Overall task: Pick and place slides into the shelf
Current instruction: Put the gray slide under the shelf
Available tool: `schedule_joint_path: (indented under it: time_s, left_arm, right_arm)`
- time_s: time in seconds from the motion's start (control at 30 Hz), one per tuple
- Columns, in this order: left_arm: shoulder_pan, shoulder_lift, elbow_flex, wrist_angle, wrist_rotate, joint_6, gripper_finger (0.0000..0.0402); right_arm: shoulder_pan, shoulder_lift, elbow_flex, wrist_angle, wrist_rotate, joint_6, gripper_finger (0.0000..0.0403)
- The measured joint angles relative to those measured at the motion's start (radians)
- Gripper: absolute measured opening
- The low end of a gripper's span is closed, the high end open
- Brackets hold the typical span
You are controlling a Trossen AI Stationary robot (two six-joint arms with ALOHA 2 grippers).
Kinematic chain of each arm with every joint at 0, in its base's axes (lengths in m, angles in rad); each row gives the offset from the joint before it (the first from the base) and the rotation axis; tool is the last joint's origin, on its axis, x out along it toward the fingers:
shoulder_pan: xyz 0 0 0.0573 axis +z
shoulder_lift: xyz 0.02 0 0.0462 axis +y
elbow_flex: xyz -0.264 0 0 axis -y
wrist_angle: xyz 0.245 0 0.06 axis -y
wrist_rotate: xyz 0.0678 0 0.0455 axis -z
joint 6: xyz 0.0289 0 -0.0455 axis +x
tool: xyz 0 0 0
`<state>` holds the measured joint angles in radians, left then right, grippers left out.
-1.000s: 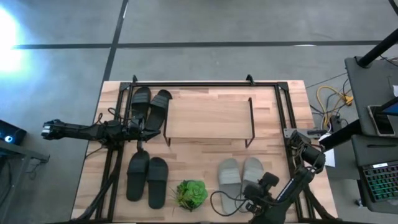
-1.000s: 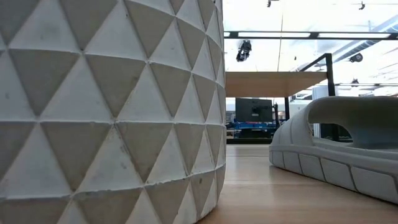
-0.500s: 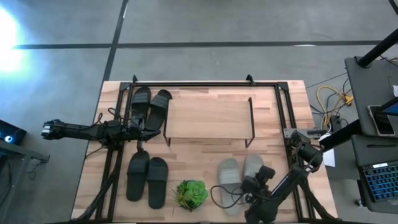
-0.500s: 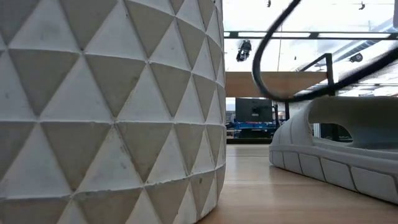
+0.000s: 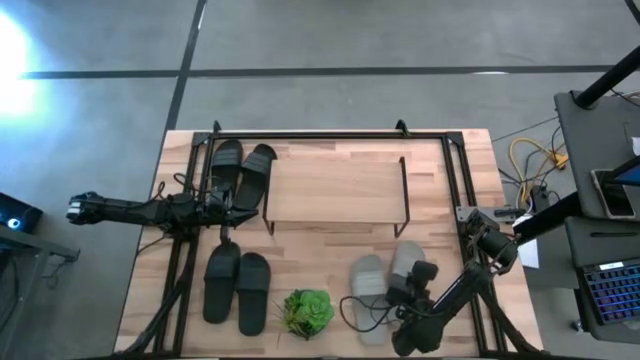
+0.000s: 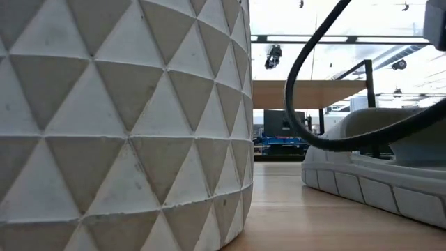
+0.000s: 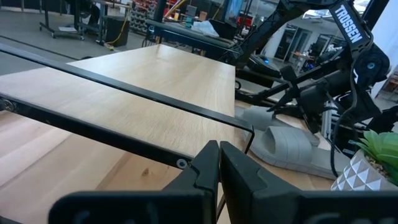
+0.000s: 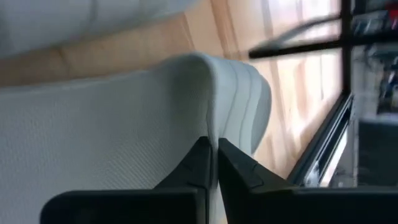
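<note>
My right gripper (image 5: pixel 412 283), lower right, pinches the grey slide (image 5: pixel 407 268); the shelf (image 5: pixel 335 190) lies up-left of it.

The light wooden worktop (image 5: pixel 440 215) stands on a grey floor (image 5: pixel 330 40) crossed by dark lines. A desk with a laptop (image 5: pixel 612 295) sits beyond its right edge. Bright ceiling lights (image 6: pixel 327 21) glow overhead.

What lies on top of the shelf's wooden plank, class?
Nothing lies on the shelf; its plank top is bare. Whatever sits beneath the plank is covered from above.
</note>
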<state>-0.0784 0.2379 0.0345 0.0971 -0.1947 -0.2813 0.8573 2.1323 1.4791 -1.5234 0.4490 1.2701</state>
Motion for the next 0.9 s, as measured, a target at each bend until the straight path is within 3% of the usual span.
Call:
schedule_joint_path:
  time_s: [0.3, 0.6, 0.9]
  left_arm:
    - [0.000, 0.000, 0.000, 0.000, 0.000, 0.000, 0.0000]
    - [0.000, 0.002, 0.000, -0.001, 0.000, 0.000, 0.0000]
    - [0.000, 0.004, -0.001, 0.000, 0.000, 0.000, 0.0000]
  right_arm:
    - [0.004, -0.027, 0.025, 0.017, 0.037, -0.067, 0.0009]
    - [-0.012, -0.028, 0.077, 0.139, 0.150, -0.357, 0.0009]
    - [-0.095, -0.029, 0.000, 0.125, 0.228, -0.367, 0.0009]
